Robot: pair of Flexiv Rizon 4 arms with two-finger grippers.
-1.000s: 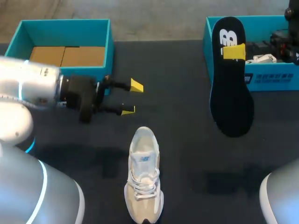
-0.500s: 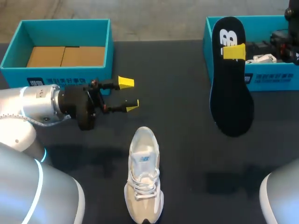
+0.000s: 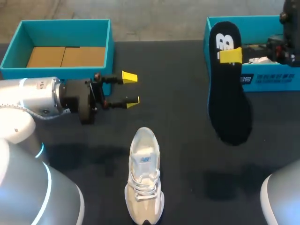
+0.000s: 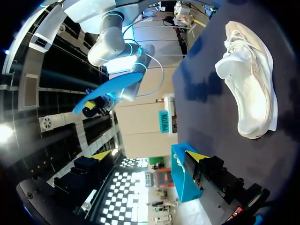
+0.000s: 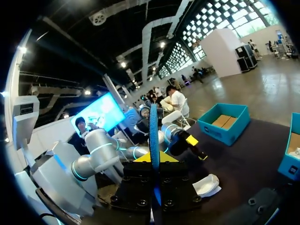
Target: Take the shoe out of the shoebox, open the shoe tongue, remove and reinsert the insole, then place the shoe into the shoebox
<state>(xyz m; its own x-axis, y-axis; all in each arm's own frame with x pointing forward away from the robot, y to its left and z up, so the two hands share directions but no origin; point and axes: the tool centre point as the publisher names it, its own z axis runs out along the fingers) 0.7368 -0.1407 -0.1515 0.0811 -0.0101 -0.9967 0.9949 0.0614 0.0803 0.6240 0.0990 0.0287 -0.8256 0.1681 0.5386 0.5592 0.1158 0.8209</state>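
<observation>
Head view showed a dark table (image 3: 183,136) with a teal shoebox (image 3: 65,28) at its far left corner, brown card lying inside it, and a second teal box (image 3: 272,79) at its far right. Next in size, the black insole (image 3: 227,93) hung in the air in front of that right-hand box, well apart from the shoe. The right gripper (image 3: 230,55) was clamped across the insole near its printed end, and the broader end dangled free below. The right wrist view showed the insole edge-on between the fingers, a thin blade. The pale shoe (image 3: 144,176) stood on its sole near the middle of the table's front, outside both boxes, laces loosened. The left gripper (image 3: 131,89) hovered between the left box and the shoe, its jaws wide apart and holding nothing. Judging by its thinness, the insole was probably light, soft foam that would bend and swing from a one-end pinch, so its free end would need guiding into the shoe's mouth. The shoe looked light and soft-sided, likely to slide on the table. A hold at the firmer heel collar would probably steady it best.
</observation>
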